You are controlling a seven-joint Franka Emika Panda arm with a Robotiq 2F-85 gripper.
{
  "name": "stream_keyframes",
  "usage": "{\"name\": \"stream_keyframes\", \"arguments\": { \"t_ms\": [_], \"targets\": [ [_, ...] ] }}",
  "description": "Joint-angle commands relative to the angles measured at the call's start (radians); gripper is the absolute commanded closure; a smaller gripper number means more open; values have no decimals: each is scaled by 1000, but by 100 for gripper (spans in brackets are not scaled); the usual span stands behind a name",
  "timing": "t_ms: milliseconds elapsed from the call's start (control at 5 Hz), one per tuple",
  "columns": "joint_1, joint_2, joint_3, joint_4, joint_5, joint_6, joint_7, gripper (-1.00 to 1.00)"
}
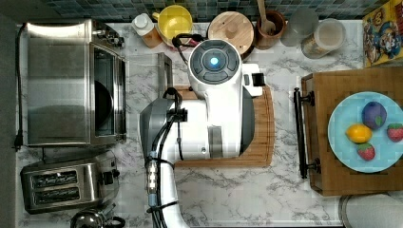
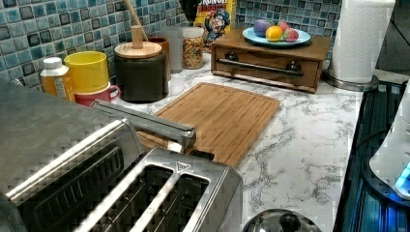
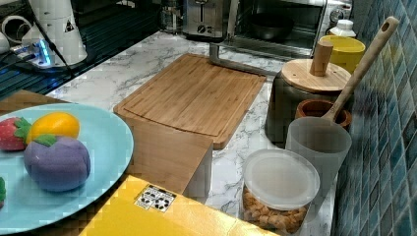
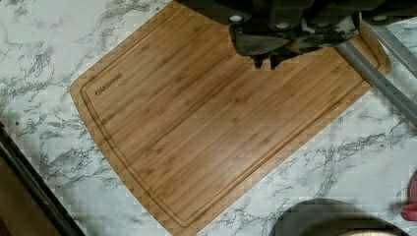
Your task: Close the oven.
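The oven (image 1: 57, 80) is a large steel box at the top view's left, with a dark pan inside. Its glass door (image 1: 145, 71) hangs folded down over the counter, and its bar handle (image 1: 167, 71) lies near the cutting board's corner. The left view shows the handle (image 2: 145, 121) beyond the oven's top, and the right view shows the open oven (image 3: 280, 19) at the back. My arm (image 1: 214, 95) hovers over the cutting board (image 1: 259, 137). In the wrist view my gripper (image 4: 266, 62) is shut on nothing above the board, a short way from the handle (image 4: 378, 81).
A two-slot toaster (image 1: 66, 183) stands beside the oven. A yellow cup (image 1: 175, 20), a dark canister with wooden lid (image 1: 231, 28), jars and a cereal box (image 1: 382, 31) line the tiled wall. A wooden drawer box (image 1: 318, 137) carries a blue plate of fruit (image 1: 342, 118).
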Motion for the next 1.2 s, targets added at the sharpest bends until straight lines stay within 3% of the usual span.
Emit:
{"name": "stream_keyframes", "arguments": {
  "t_ms": [200,600,1000,1200],
  "targets": [
    [-4,-18,6,-74,50,111,-157,100],
    [-68,79,-22,-73,256,173,-576,100],
    [-152,149,-22,-97,548,239,-961,100],
    [-163,205,-11,-86,641,237,-1101,100]
  ]
}}
